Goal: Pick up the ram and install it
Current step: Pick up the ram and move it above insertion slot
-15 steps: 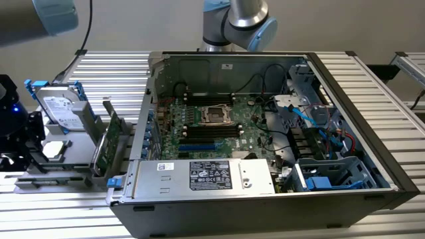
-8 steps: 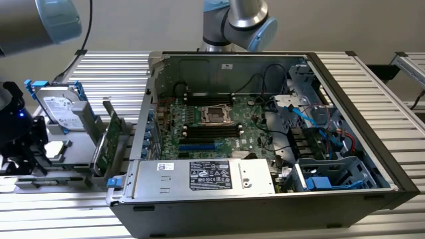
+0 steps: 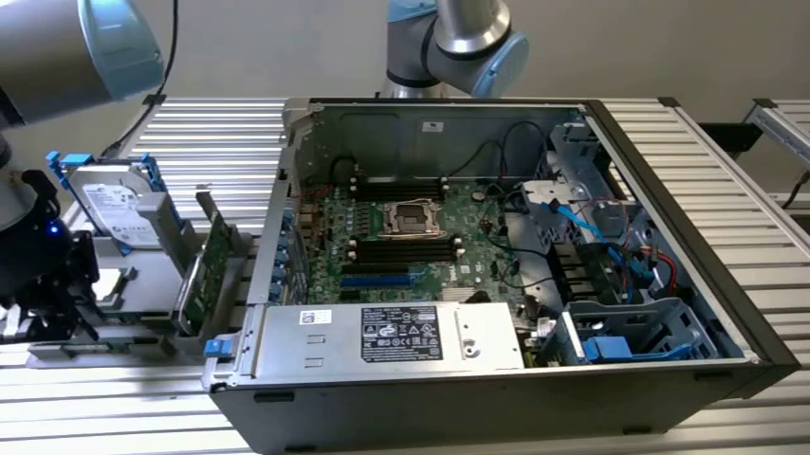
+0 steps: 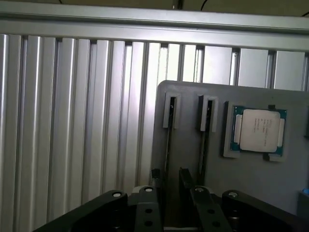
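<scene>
Slatted aluminium bench [image 4: 72, 125] carries a grey tray [image 4: 186, 99] to the exterior view's left of an open computer case [image 3: 506, 417], with a processor [image 4: 259, 129] lying flat on the tray. Above the tray the hand [image 4: 171, 176] hangs with fingers partly open, gripping nothing. The ram [image 4: 168, 145] stands edge-on in a tray slot between them.

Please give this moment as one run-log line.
claw: open, over ram | ram: on edge in grey holder slot, not lifted | PC case: open
</scene>
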Motion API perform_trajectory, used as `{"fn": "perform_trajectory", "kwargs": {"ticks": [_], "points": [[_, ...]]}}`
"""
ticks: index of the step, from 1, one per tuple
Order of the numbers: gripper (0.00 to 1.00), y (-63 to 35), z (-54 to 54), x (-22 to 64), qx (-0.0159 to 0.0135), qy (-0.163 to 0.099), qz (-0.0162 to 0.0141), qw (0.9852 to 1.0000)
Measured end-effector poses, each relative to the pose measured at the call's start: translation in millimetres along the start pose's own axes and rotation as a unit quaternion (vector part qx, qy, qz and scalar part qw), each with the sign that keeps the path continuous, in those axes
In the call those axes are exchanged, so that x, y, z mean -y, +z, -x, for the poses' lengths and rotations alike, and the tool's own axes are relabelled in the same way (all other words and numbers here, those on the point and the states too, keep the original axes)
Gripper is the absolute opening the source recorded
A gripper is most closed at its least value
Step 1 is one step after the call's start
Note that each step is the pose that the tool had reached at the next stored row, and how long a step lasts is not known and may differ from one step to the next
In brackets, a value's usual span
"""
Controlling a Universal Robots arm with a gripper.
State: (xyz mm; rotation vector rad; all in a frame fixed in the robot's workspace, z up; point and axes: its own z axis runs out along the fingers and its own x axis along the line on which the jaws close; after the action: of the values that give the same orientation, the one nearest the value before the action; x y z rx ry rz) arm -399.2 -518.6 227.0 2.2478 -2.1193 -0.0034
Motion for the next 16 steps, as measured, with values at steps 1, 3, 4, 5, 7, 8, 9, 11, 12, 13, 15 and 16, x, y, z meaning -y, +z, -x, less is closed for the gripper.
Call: {"fn": "perform_trajectory", "kwargs": {"ticks": [1, 3, 4, 5, 7, 8, 9, 11, 12, 13, 15, 16], "points": [[0.3, 1.8, 0.1, 0.7, -0.0002, 0.0, 0.0, 1.0], [0.3, 5.3, 0.2, 1.9, -0.0005, -0.001, 0.0, 1.0], [0.3, 7.1, 0.2, 2.5, -0.0007, -0.002, 0.0, 1.0], [0.3, 8.9, 0.3, 2.9, -0.0008, -0.002, -0.0001, 1.0], [0.3, 12.5, 0.4, 3.4, -0.0011, -0.002, 0.0, 1.0], [0.3, 14.2, 0.4, 3.6, -0.0012, -0.003, 0.0, 1.0], [0.3, 16.2, 0.4, 3.7, -0.0014, -0.003, 0.0, 1.0], [0.3, 19.8, 0.6, 3.9, -0.0014, -0.003, 0.0, 1.0], [0.3, 21.6, 0.6, 4.0, -0.0015, -0.003, 0.0, 1.0], [0.3, 23.4, 0.7, 4.0, -0.0015, -0.003, 0.0, 1.0], [0.3, 27.0, 0.8, 4.2, -0.0016, -0.003, 0.0, 1.0], [0.3, 28.8, 0.8, 4.3, -0.0016, -0.003, 0.0, 1.0]]}}
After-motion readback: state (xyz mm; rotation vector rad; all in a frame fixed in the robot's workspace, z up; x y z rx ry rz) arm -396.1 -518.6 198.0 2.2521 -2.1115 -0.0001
